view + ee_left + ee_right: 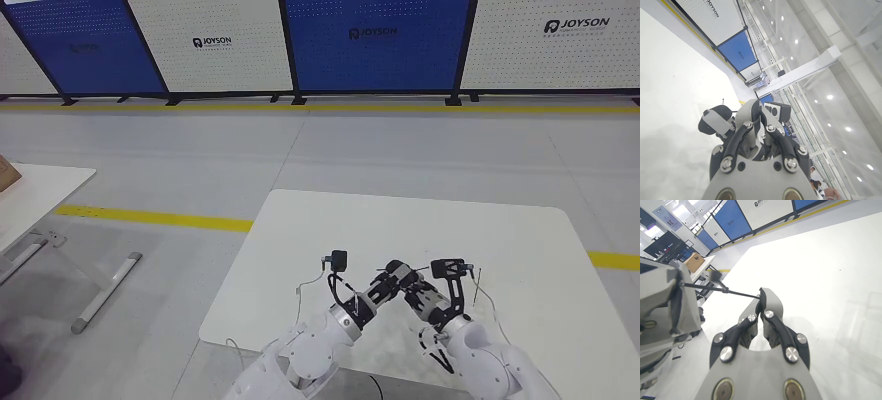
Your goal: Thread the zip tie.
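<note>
We see one zip tie (pixel 740 294) and two hands. Our left hand (pixel 678 284) is pinched tight on one end. Our right hand (pixel 760 298) is pinched tight on the other. So the black strap is stretched in the air above the white table (pixel 810 275). We think both hands grip it so the thin strap does not flop and is easy to thread.

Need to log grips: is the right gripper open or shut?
Shut: the right gripper has its pads together, pinching the zip tie at the tips.
</note>
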### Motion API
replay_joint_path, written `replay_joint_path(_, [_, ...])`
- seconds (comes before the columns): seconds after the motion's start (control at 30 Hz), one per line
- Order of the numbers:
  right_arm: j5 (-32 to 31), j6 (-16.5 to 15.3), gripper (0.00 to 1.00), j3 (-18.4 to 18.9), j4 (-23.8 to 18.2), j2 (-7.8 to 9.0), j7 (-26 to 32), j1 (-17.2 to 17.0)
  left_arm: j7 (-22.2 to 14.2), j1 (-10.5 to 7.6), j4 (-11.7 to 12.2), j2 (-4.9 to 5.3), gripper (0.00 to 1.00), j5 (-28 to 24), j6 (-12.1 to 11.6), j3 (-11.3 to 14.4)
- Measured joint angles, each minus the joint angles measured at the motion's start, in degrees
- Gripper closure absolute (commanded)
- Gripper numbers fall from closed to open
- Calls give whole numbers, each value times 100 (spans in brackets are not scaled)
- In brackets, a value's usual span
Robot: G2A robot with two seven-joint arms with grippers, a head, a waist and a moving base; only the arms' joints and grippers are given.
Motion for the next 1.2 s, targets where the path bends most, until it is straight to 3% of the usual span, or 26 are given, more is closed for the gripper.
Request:
replay_joint_path(0.63, [-16,-13,100,-83,216,-23,76,121,-2,123,-175,26,100,59,-128,-47])
replay_joint_path(0.67, [-4,-12,93,-83,216,-25,66,121,15,125,-169,26,100,68,-122,-52])
replay_joint_path(0.7, [21,-13,28,-78,211,-26,48,118,49,125,-158,26,100,89,-100,-59])
replay_joint_path(0.73, [54,-17,0,-67,203,-28,25,112,97,123,-145,25,100,123,-69,-64])
replay_joint_path(0.97, [451,-49,0,195,34,-15,-204,-46,493,95,33,6,100,279,90,-123])
replay_joint_path(1.2, [1432,-475,0,800,-203,34,-526,-426,639,65,239,4,100,30,90,-323])
